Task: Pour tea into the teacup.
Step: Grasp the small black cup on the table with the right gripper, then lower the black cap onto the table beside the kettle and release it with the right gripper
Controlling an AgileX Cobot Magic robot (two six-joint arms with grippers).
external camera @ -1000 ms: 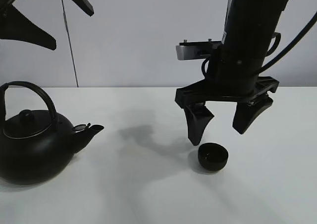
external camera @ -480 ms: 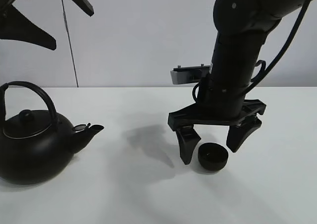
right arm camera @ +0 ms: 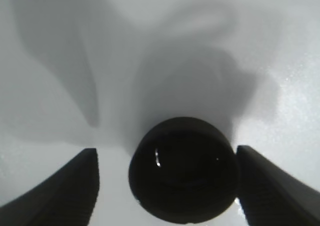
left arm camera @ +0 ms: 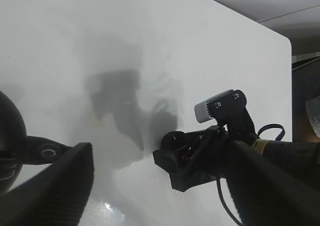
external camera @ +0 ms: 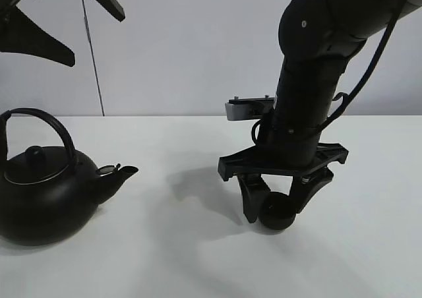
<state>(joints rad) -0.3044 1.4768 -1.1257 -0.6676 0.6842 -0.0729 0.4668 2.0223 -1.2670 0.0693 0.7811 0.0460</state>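
The small matte-black teacup (external camera: 277,212) stands on the white table right of centre. My right gripper (external camera: 278,202) has come down over it, open, with one finger on each side of the cup. In the right wrist view the teacup (right arm camera: 182,183) sits between the fingertips (right arm camera: 60,191). One finger is almost at its rim and the other stands a gap away. The black kettle (external camera: 46,192) with an arched handle stands at the far left, spout towards the cup. My left gripper (external camera: 69,24) hangs open and empty high above the kettle.
The white table (external camera: 178,258) runs back to a pale wall. A thin dark cable (external camera: 92,54) hangs at the back left. The left wrist view shows the kettle's spout (left arm camera: 42,150) and the right arm (left arm camera: 215,151) far below.
My right gripper has dropped from above the teacup to table level, its fingers now straddling the cup and a little closer together. The kettle and left gripper have not moved.
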